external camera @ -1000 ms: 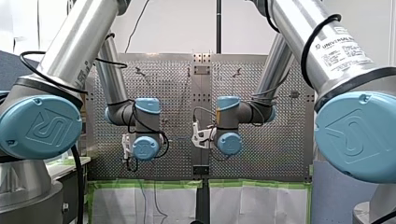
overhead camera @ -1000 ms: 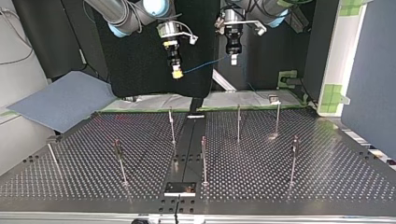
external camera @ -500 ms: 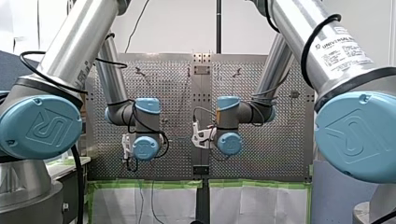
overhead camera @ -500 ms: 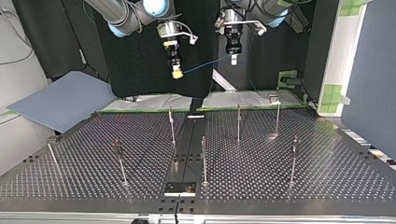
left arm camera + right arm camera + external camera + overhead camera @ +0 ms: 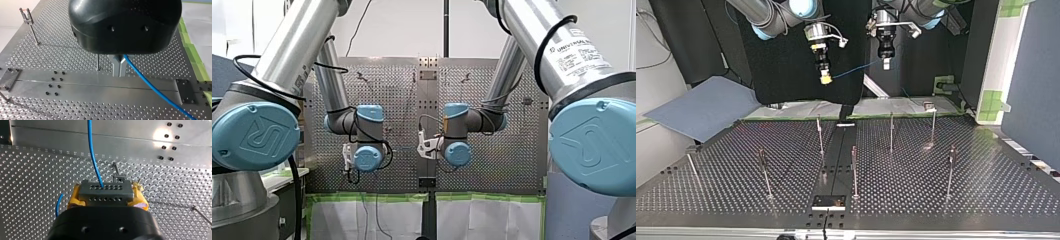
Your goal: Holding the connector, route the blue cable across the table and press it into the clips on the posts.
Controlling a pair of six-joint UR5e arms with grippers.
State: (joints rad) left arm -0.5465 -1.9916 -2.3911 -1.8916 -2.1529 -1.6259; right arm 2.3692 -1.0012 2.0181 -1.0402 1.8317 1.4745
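- My right gripper was clamped by its yellow pads on the grey, multi-hole connector block. The thin blue cable left one of the block's holes and ran away ahead of it.
- My left gripper had its metal fingers pinched together on that cable further along, and the rest trailed off beside them.
- In the top view both grippers hung high, beyond the far edge of the perforated metal table. A short span of cable was stretched between them, well apart from everything below.
- The span's long axis ran across that view, a little higher at my left gripper's end.
- No cable touched any post. One slim metal post stood roughly under my right gripper and another far-row post roughly under my left.
- The coming move would probably need both arms to descend and come forward together, keeping the span crosswise above the clips. The clips were too small to tell which way they opened.
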